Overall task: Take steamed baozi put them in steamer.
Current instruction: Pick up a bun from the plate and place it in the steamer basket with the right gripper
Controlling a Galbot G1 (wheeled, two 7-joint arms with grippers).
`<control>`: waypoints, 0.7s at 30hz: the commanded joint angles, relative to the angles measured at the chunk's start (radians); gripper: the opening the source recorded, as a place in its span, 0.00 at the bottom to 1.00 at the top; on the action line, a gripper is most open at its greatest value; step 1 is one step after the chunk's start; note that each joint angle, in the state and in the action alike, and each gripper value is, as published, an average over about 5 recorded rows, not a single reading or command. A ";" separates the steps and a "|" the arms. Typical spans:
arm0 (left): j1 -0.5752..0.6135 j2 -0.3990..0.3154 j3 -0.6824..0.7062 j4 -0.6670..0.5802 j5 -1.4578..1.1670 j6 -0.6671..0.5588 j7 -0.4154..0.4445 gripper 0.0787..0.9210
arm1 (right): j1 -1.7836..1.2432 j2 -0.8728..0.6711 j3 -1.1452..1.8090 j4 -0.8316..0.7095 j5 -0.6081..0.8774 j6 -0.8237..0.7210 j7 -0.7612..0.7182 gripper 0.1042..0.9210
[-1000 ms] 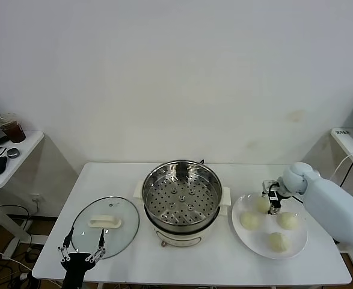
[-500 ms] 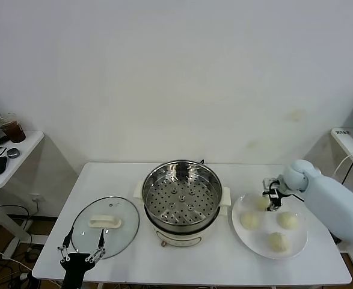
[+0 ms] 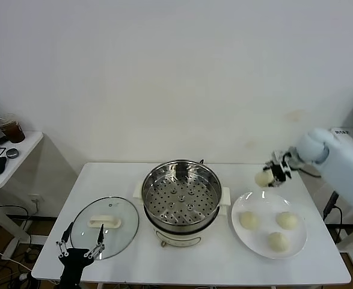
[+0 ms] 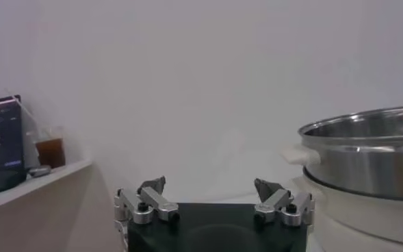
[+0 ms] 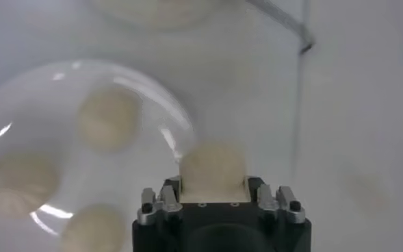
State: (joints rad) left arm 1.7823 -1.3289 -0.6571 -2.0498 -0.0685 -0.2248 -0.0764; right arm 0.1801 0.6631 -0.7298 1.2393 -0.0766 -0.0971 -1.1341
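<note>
Right arm (image 3: pixel 338 158): smooth pale blue-white shell, rounded joint. Right claw (image 3: pixel 276 170): black body, silver fingers, small screws along front edge. Left claw (image 3: pixel 80 250): black block base, thin silver linkage fingers, round silver pivot bolts, dark fingertip pads (image 4: pixel 153 185).

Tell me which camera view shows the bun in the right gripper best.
The right wrist view: the held baozi fills the space between the right gripper's fingers. The head view shows it small, lifted above the plate. The left wrist view does not show it.

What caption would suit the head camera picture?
Right gripper lifts one baozi above the plate, three left, beside the steamer.
</note>
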 commanded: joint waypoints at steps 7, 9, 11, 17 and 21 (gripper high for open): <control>0.010 0.016 -0.017 0.003 -0.018 0.009 0.006 0.88 | 0.457 0.214 -0.333 0.024 0.306 0.185 -0.017 0.59; 0.013 0.015 -0.020 0.003 -0.016 0.010 0.008 0.88 | 0.475 0.280 -0.366 0.019 0.326 0.223 -0.027 0.59; 0.016 0.013 -0.023 0.003 -0.014 0.010 0.009 0.88 | 0.478 0.349 -0.397 0.016 0.340 0.256 -0.036 0.59; 0.030 0.012 -0.034 -0.002 -0.002 0.009 0.014 0.88 | 0.439 0.517 -0.482 -0.026 0.336 0.421 -0.047 0.60; 0.036 0.011 -0.050 -0.008 -0.001 0.009 0.014 0.88 | 0.394 0.577 -0.509 -0.043 0.227 0.520 -0.029 0.61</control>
State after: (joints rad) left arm 1.8176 -1.3215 -0.7073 -2.0593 -0.0705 -0.2164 -0.0624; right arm 0.5329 1.0885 -1.1408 1.2083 0.1504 0.2730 -1.1556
